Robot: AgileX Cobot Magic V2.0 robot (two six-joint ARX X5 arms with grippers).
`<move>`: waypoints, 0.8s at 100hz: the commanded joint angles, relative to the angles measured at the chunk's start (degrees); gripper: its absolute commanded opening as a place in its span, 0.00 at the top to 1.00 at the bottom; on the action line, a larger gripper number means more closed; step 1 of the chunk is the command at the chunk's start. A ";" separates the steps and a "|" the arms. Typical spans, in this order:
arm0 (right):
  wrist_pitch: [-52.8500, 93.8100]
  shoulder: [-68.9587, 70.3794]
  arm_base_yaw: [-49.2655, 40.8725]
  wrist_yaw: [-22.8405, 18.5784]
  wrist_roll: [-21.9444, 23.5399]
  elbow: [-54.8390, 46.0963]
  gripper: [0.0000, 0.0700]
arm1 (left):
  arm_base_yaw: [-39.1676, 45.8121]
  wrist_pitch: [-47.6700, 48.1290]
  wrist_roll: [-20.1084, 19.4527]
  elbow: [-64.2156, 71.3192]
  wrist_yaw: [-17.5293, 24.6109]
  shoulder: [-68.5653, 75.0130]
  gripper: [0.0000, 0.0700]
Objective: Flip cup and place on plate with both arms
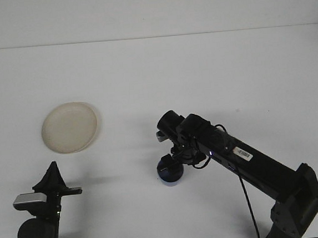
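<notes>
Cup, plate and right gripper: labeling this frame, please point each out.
cup [170, 172]: front view, its blue side below the gripper
plate [69, 127]: front view, its bare centre
right gripper [173, 161]: front view, between fingertips

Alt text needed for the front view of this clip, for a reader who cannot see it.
The right gripper reaches down onto a dark blue cup near the middle of a white table. An empty cream plate lies apart from it to the left, and the left gripper sits at the lower left, away from both.
</notes>
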State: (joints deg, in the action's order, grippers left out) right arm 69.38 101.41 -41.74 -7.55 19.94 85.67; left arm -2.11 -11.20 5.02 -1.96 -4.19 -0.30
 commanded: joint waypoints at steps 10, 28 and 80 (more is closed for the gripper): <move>0.52 0.81 -0.63 -0.20 -0.87 1.44 0.48 | 0.07 -0.85 -0.90 1.11 -0.09 0.11 0.98; 1.81 -2.16 -0.28 -0.22 -2.45 1.44 0.48 | 0.07 -0.85 -0.90 1.11 -0.09 0.11 0.98; 4.68 -18.18 17.59 -0.11 -13.03 1.42 0.48 | 0.07 -0.85 -0.90 1.11 -0.09 0.11 0.98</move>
State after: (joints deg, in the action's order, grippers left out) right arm 73.69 83.90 -26.76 -7.77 11.00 85.78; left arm -2.11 -11.20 5.02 -1.96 -4.19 -0.30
